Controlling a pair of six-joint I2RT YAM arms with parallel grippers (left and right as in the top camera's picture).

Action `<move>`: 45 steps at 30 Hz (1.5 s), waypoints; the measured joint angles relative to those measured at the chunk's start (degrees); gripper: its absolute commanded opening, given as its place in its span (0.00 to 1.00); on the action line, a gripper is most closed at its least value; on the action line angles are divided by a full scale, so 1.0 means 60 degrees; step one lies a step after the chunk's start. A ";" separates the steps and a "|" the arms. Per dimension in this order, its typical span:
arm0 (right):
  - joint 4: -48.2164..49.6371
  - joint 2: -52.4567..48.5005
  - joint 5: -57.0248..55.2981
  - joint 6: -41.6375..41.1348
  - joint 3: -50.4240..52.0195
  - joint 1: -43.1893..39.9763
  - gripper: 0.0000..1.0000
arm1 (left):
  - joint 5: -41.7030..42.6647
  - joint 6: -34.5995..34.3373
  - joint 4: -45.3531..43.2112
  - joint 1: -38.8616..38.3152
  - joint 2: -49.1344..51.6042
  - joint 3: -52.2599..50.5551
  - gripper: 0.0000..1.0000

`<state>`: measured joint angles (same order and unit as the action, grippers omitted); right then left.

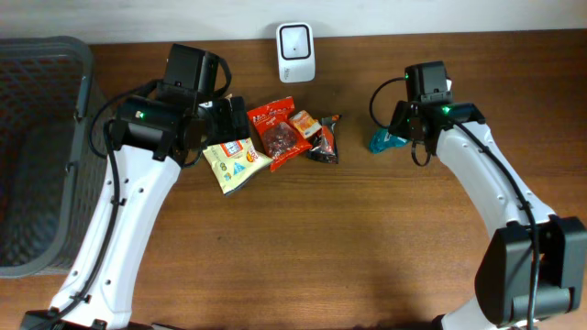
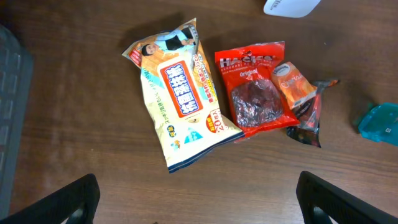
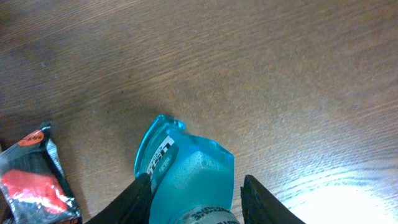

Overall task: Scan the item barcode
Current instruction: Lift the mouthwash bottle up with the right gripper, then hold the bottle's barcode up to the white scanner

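Positions are read from the overhead view, with the centre of the table (image 1: 367,247) as dial centre. The scanner (image 1: 295,51) is set at 12 o'clock by the far edge, and the basket (image 1: 37,156) at 9 o'clock by the left edge. Four packets are clustered between centre and scanner. The large flat packet (image 1: 235,163) is laid at 8 o'clock of the sweets bag (image 1: 280,137), touching it. The small sachet (image 1: 305,123) is laid on the bag's 2 o'clock corner. The small wrapper (image 1: 324,147) is placed at the bag's 3 o'clock. The teal pouch is placed apart, at 3 o'clock of the cluster, between the fingers of the right gripper (image 3: 194,186).

Crumpled teal pouch (image 3: 186,171) on table (image 1: 321,238) right side, white scanner (image 1: 295,50) at far edge
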<state>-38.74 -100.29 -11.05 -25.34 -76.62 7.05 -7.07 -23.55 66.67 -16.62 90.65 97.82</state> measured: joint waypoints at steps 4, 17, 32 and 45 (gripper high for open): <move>-0.0415 0.0084 0.0452 -0.0106 0.0106 -0.0073 0.50 | 0.0004 0.0000 0.0004 0.0000 0.0000 0.0000 0.99; -0.2543 -0.0991 0.1246 0.0095 0.1071 -0.0044 0.66 | 0.0000 0.0000 0.0000 0.0000 0.0000 0.0000 0.99; 0.0098 -0.1260 0.0193 -0.0572 -0.1410 -0.0812 0.90 | 0.0004 0.0000 0.0000 0.0000 0.0000 0.0000 0.99; 0.0415 -0.3654 -0.0426 -0.1049 -0.1406 -0.1002 0.84 | 0.0000 0.0000 0.0000 0.0000 0.0000 0.0000 0.99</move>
<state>-36.25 -122.21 -13.61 -31.64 -85.06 1.04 -7.07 -23.55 66.67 -16.62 90.65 97.82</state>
